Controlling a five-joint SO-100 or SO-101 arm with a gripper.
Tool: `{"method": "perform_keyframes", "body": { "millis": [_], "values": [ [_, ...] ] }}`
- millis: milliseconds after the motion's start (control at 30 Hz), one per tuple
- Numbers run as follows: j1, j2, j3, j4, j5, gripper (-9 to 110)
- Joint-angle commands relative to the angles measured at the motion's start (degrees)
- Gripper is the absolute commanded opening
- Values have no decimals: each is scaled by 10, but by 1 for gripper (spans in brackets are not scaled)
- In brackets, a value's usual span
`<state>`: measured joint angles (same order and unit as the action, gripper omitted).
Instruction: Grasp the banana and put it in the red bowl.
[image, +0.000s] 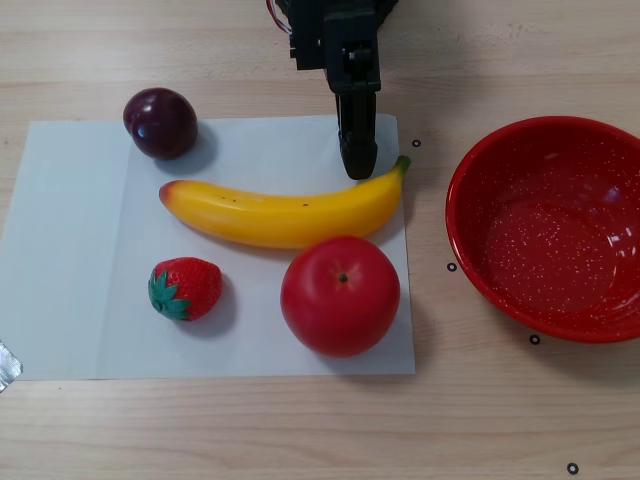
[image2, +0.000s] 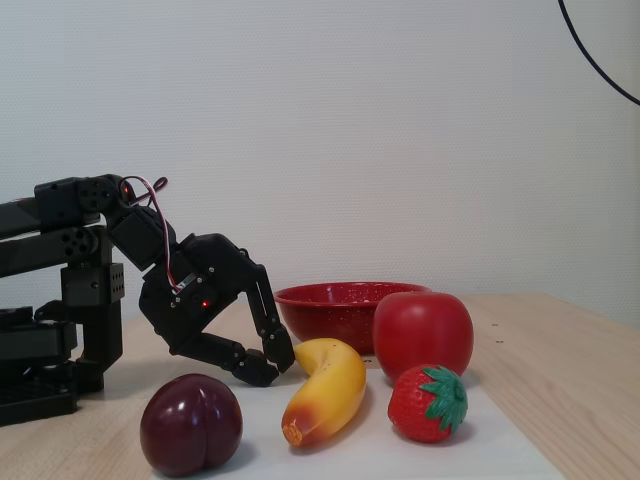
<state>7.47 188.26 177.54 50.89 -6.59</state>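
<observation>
The yellow banana (image: 285, 212) lies on a white paper sheet (image: 70, 250), with its green stem toward the red bowl (image: 492, 160). In the fixed view the banana (image2: 325, 390) points its orange end at the camera, and the red bowl (image2: 330, 312) stands behind it. My black gripper (image: 358, 168) reaches down from the top edge, its tips just behind the banana near the stem end. The fixed view has the gripper (image2: 270, 366) low over the sheet at the banana's left side, fingertips together with nothing between them. The bowl is empty.
A red apple (image: 340, 296) sits right in front of the banana, a strawberry (image: 186, 288) to its left, and a dark plum (image: 160, 122) at the sheet's far left corner. The arm's base (image2: 50, 340) stands at the left of the fixed view.
</observation>
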Motion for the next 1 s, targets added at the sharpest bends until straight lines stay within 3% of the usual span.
{"method": "perform_keyframes", "body": {
  "millis": [0, 967],
  "values": [
    [6, -5, 3, -1, 15, 0],
    [9, -5, 3, 3, 6, 0]
  ]
}}
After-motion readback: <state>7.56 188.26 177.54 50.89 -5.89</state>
